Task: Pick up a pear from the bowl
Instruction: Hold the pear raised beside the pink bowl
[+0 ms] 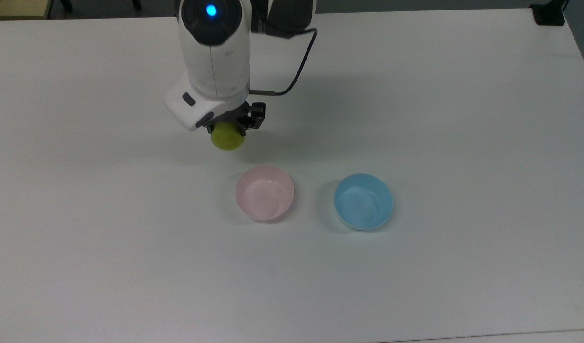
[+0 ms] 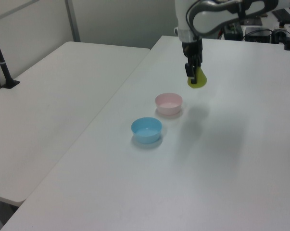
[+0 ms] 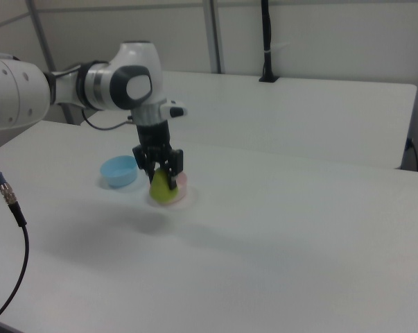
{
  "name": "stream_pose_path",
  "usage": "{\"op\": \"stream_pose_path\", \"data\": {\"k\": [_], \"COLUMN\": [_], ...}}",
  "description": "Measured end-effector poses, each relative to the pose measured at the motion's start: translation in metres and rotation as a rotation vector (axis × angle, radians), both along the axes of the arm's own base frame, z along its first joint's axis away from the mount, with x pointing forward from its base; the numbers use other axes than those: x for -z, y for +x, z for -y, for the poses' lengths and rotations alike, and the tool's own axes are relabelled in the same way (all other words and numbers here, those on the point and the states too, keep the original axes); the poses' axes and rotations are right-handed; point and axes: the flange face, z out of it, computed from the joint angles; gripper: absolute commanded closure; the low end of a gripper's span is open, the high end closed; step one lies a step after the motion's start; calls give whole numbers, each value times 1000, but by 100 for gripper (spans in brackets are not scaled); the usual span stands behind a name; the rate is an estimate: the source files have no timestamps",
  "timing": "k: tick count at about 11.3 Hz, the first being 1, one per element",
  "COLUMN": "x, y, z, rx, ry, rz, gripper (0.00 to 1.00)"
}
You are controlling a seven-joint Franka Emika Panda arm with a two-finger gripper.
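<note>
Yellow-green pear (image 1: pixel 228 136) hangs lifted (narrow end up) beside the empty pink bowl (image 1: pixel 264 193).

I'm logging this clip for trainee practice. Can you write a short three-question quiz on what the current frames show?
1. True or false: the pear lies inside the pink bowl.
2. In the top view, which bowl sits further right? A) the pink bowl B) the blue bowl
3. Fill in: the pincer is shut on the ____.

Key
1. False: the pear hangs above the table, clear of the pink bowl, which holds nothing.
2. B.
3. Pear.
</note>
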Motion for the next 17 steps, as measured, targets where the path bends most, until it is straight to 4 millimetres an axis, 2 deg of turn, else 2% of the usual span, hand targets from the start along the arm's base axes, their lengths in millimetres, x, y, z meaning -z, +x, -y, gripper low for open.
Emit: {"op": "stream_pose_path", "data": {"k": [2,6,8,9,11,15,17], "x": [32,54,64,70,80,82,71], "y": [0,5,6,5,5,5,7], "z": [4,21,22,22,23,24,25], "rx": [-6,7,4,2,-3,-13,-13], "ry": [-21,-38,-41,-47,-56,-74,-76], "rz": [-17,-10,-14,-21,-34,-37,-19], "gripper": [63,56,43,26,0,0,0]}}
